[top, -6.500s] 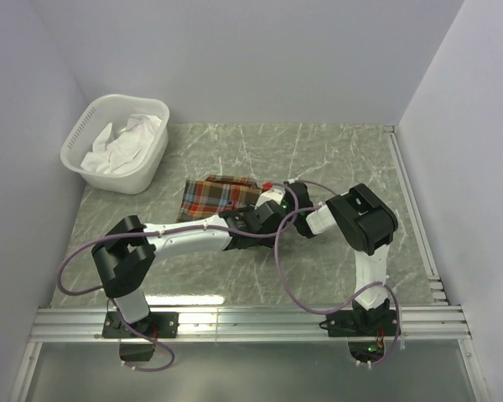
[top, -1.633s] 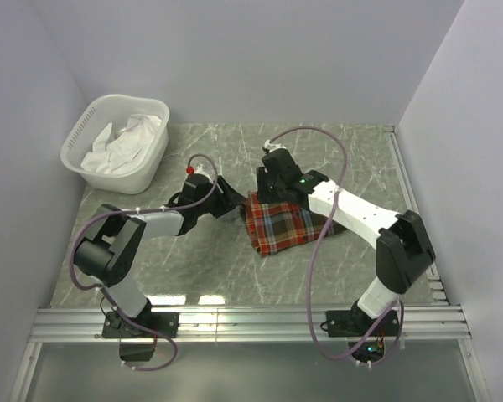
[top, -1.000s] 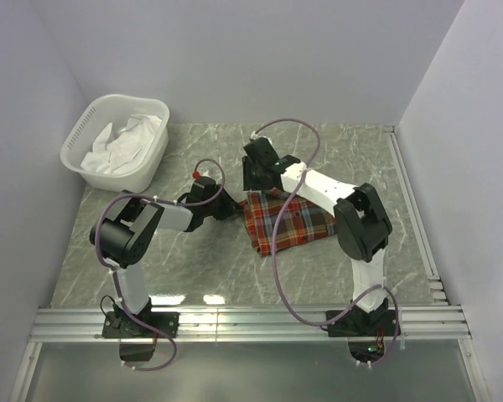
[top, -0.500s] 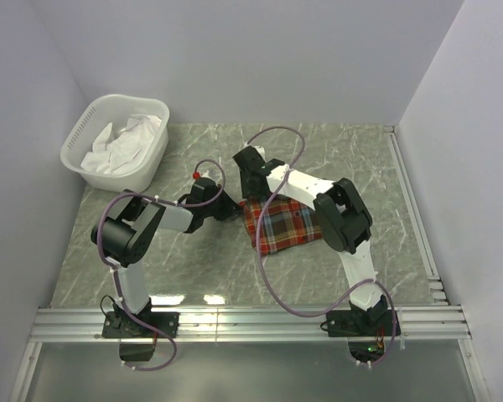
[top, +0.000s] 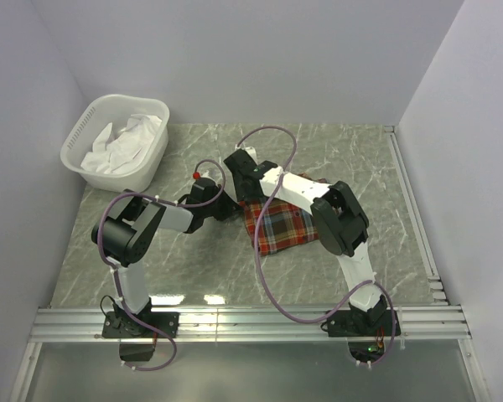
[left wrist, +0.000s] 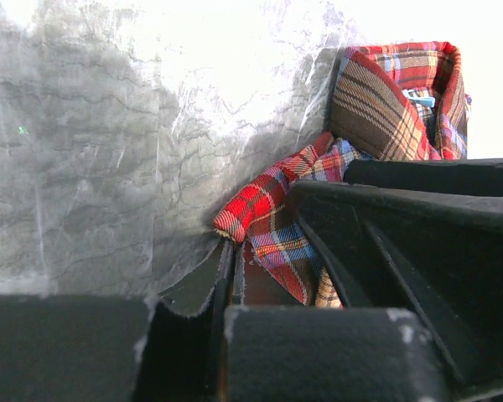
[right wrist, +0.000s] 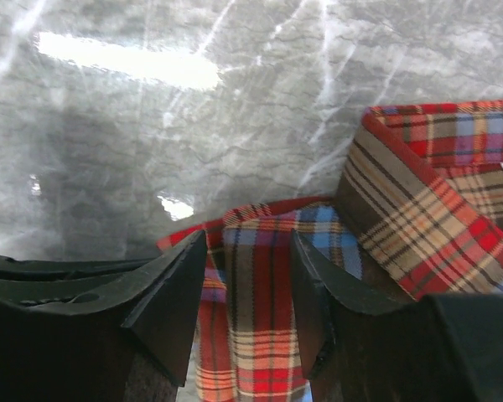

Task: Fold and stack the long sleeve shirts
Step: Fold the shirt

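Folded red-blue plaid flannel shirt under both grippers.
My left gripper pinches its corner; right gripper stands half wide.

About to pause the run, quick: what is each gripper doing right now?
Left gripper: shut, apparently pinching a corner of the plaid shirt.
Right gripper: open, jaws apart over the plaid shirt's edge, not gripping it.
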Controlling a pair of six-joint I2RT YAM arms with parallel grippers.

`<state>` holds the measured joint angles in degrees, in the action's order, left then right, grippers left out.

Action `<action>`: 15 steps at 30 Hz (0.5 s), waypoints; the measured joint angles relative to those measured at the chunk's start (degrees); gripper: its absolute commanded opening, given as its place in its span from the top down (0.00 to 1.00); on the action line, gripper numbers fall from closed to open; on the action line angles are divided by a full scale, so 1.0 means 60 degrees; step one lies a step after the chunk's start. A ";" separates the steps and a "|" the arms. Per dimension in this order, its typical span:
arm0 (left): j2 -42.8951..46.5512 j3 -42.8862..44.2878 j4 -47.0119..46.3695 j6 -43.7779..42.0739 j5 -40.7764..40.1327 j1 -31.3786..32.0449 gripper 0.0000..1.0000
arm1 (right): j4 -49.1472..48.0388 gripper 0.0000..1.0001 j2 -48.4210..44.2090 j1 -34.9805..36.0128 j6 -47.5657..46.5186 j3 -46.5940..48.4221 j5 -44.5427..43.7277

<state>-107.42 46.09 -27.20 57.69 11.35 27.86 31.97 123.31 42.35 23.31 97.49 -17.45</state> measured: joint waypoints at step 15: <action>-0.0018 0.0000 -0.0040 0.0004 0.0036 0.0000 0.99 | 0.0229 1.00 0.0189 0.0051 -0.0262 -0.0011 -0.0659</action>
<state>-107.53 46.09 -27.44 57.71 11.57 27.86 33.34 124.44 42.65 21.74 97.43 -21.41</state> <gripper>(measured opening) 0.030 0.061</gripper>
